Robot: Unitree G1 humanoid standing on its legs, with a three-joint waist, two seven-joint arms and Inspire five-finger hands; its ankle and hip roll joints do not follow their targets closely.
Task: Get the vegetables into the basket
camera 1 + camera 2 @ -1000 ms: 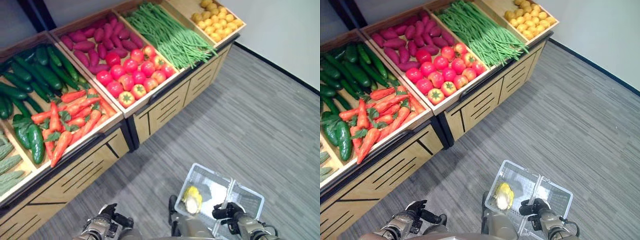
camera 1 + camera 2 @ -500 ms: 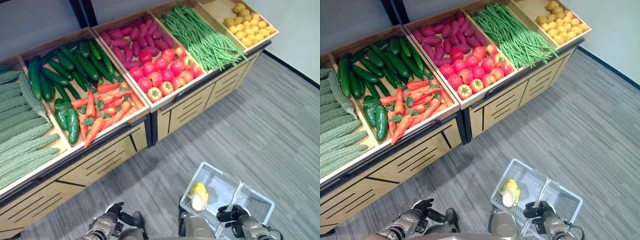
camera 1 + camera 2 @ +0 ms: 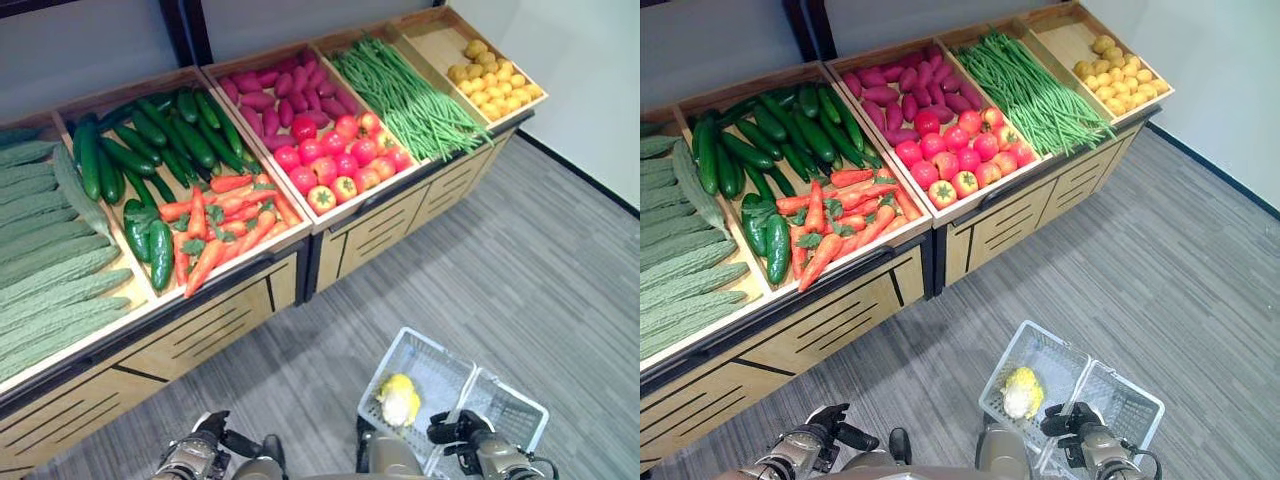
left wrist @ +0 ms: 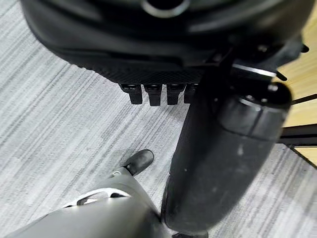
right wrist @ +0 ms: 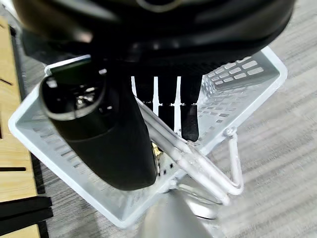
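The white plastic basket [image 3: 480, 385], a perforated mesh, hangs by its handle [image 5: 198, 161] from the right hand [image 3: 1072, 420], whose fingers curl around it. A yellow-and-white napa cabbage lies inside. The left hand [image 3: 208, 440] holds nothing, fingers open.

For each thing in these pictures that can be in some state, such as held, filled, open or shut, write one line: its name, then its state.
basket: hanging from the right hand by its handle, off the floor, holding one napa cabbage.
napa cabbage: lying inside the basket.
right hand: curled round the basket handle.
left hand: fingers open, holding nothing, low above the floor.
display bins: all stocked with vegetables.
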